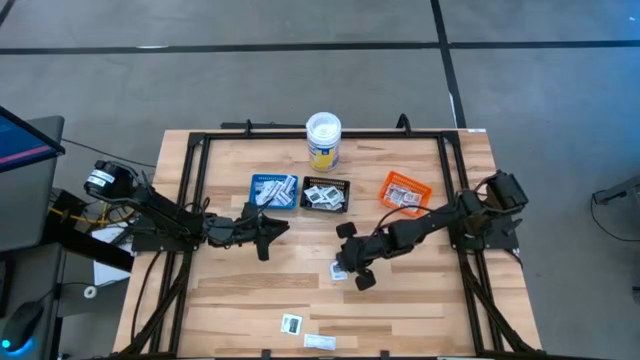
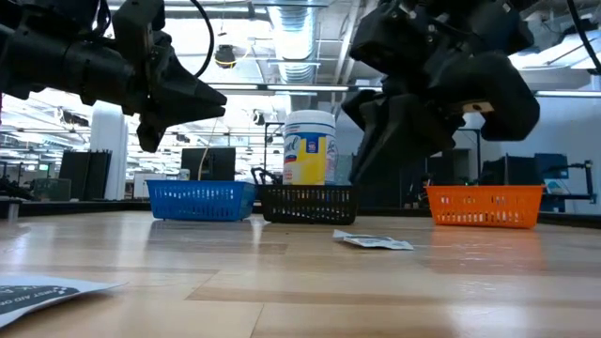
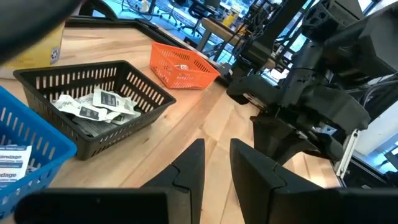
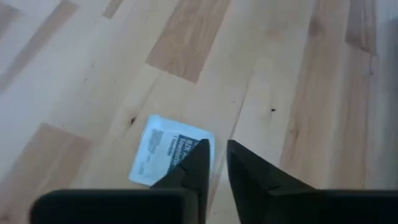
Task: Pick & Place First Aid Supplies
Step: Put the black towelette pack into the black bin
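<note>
A squarish white packet with dark print lies flat on the wooden table near its middle. My right gripper hangs just above it, tilted downward. Its fingers stand a narrow gap apart with nothing between them. In the low view the packet lies clear below this gripper. My left gripper hovers left of the table's middle, pointing level toward the right arm. It is open by a small gap and empty.
At the back stand a blue tray, a black tray holding packets and an orange tray. Behind them is a white-lidded tub. Two more packets lie near the front edge. Black rails frame the table.
</note>
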Robot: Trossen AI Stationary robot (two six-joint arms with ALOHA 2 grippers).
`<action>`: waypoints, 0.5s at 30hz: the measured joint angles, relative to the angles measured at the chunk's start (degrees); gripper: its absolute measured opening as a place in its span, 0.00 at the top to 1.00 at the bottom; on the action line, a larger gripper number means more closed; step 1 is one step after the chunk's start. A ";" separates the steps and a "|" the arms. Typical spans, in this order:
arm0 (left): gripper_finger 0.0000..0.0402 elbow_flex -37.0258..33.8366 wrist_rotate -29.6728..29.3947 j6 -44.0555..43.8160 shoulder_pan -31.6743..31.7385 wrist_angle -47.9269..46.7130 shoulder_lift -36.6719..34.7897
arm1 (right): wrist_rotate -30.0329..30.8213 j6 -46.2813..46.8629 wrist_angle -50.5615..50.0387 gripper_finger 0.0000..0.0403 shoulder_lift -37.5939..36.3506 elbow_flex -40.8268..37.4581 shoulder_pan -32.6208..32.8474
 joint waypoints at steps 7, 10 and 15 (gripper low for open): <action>0.81 0.00 -0.15 0.00 0.02 0.02 0.00 | -0.79 4.37 4.53 0.73 1.97 -0.04 -0.81; 0.81 0.00 -0.15 0.00 0.02 0.02 0.00 | -0.89 5.80 8.44 0.69 4.55 0.00 -0.85; 0.81 0.00 -0.15 0.05 0.02 0.01 0.00 | -0.62 7.50 8.75 0.66 6.36 0.44 -0.83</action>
